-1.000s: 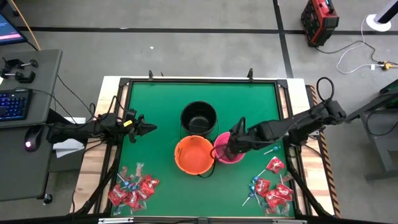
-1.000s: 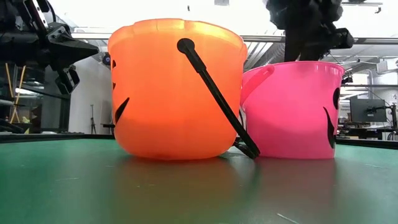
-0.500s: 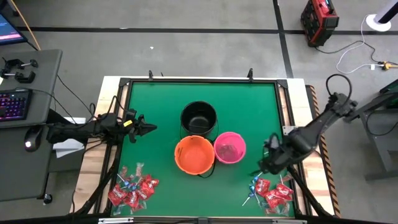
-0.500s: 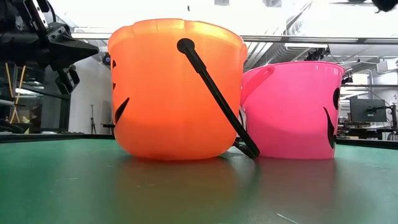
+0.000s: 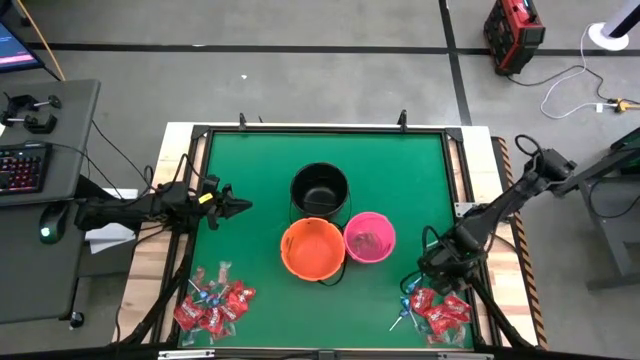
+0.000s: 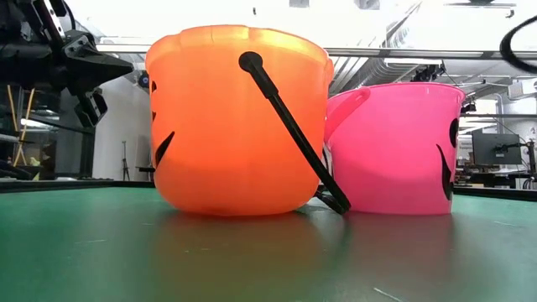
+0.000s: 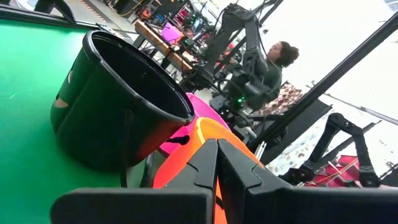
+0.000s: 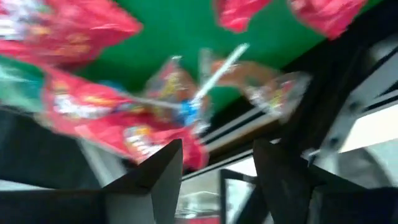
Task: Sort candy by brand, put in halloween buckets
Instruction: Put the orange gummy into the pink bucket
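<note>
So the right hand (image 5: 428,283) is spread fairly wide and empty, hanging right over the candy pile (image 5: 437,308) at the counter's (image 5: 260,170) near right corner. Up close, one lollipop (image 8: 208,81) lies flat among red packets (image 8: 81,106), stick running diagonally away from its blue head. A second candy pile (image 5: 212,302) sits at the near left corner. The left hand (image 5: 243,207) is pinched shut, empty, parked by the left edge, pointing at the black bucket (image 5: 320,189). Orange bucket (image 5: 312,249) and pink bucket (image 5: 369,237) stand upright, touching, mid-counter.

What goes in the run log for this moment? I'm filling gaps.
right gripper: open, above right candy pile | left gripper: shut, waiting left of black bucket
</note>
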